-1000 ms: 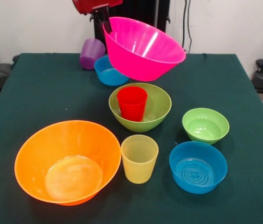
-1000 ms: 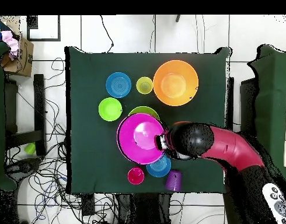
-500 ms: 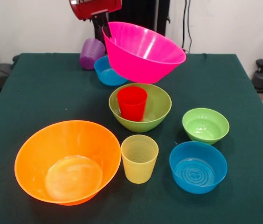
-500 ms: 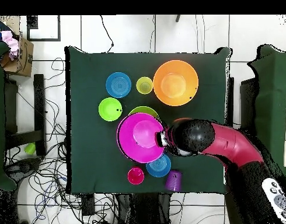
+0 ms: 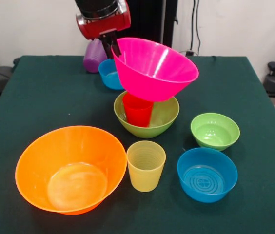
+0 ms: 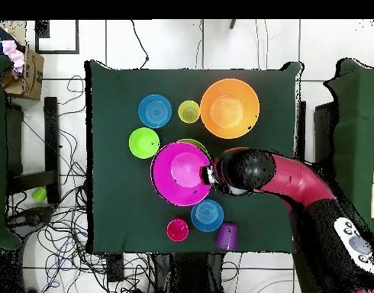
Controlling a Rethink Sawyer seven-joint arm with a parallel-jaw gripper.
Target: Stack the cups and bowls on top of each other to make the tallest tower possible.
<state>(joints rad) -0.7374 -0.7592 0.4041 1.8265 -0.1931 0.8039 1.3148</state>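
Since a second ago the claw point(image 5: 112, 48) has come lower and nearer, pinching the left rim of the hot pink bowl point(image 5: 155, 68), which now hangs tilted just over the bright red cup point(image 5: 137, 111) standing in the medium lime green bowl point(image 5: 164, 117). From overhead the pink bowl point(image 6: 179, 174) hides the cup, yet that view shows a pinkish-red cup point(image 6: 177, 230) near the surface's point(image 6: 114, 152) edge, unseen from the front.

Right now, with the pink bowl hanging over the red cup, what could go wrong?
The gripper holds the pink bowl by one rim only, so it hangs tilted and could slip. Its bottom is close above the red cup standing in the green bowl; lowered tilted or off-centre, it could knock the cup over.
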